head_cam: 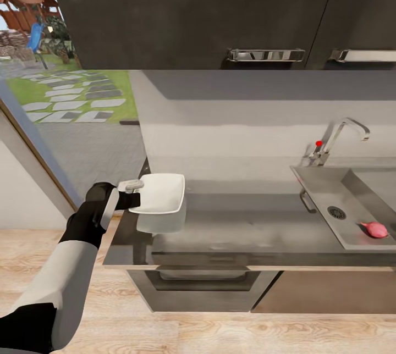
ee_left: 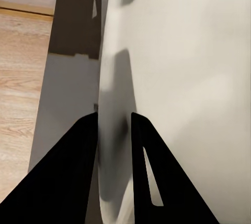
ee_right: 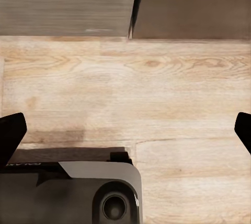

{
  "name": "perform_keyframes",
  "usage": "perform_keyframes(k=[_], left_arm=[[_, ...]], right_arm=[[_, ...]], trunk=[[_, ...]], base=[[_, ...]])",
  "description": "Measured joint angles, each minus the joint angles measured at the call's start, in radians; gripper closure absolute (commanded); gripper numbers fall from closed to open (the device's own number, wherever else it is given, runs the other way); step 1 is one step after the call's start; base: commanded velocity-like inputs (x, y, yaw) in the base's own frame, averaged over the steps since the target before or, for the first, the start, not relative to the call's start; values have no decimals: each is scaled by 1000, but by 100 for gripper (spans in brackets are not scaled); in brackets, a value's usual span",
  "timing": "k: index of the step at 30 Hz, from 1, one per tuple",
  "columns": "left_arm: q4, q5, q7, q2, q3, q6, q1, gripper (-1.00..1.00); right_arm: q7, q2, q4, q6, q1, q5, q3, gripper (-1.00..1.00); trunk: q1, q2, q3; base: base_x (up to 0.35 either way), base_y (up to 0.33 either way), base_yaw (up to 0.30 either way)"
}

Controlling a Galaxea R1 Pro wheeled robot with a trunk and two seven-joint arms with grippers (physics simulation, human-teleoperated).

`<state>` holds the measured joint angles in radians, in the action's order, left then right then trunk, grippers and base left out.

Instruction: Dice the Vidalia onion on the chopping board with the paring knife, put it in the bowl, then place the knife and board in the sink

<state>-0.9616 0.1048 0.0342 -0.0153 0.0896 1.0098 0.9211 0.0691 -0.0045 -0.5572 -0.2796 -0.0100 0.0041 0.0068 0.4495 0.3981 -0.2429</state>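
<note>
Dark upper cabinets [head_cam: 220,7] with chrome bar handles hang over the long grey glossy countertop [head_cam: 247,227], which runs above dark lower cabinets and a drawer; pale wood-plank flooring [head_cam: 192,332] lies before it, and a tall window [head_cam: 49,95] at the counter's left end looks onto grass, stepping stones and a play structure. Set into the right end of the countertop is the rectangular grey steel sink [head_cam: 352,200] with a round drain, and an angular chrome faucet [head_cam: 341,139] with a red knob stands at its back edge. The shallow white squarish bowl [head_cam: 160,193] is held just above the countertop's left end, its reflection showing in the gloss below, well apart from the sink. The left gripper [head_cam: 133,193] has its two black fingers [ee_left: 73,177] clamped on the bowl's flared rim, one on each face of it. The small pinkish-red Vidalia onion [head_cam: 374,229] lies on the sink floor near the front wall, beside the drain. The right gripper [ee_right: 125,130] hangs over the floor with its dark fingertips spread far apart, nothing between them. Partly legible lettering shows on the robot's base.
</note>
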Motion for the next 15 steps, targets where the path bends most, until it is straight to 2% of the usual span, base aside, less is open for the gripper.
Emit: perform_keyframes(k=[15], left_arm=[[2,0,0,0,0,0,0,100]], right_arm=[[0,0,0,0,0,0,0,-100]], trunk=[[0,0,0]], base=[[0,0,0]])
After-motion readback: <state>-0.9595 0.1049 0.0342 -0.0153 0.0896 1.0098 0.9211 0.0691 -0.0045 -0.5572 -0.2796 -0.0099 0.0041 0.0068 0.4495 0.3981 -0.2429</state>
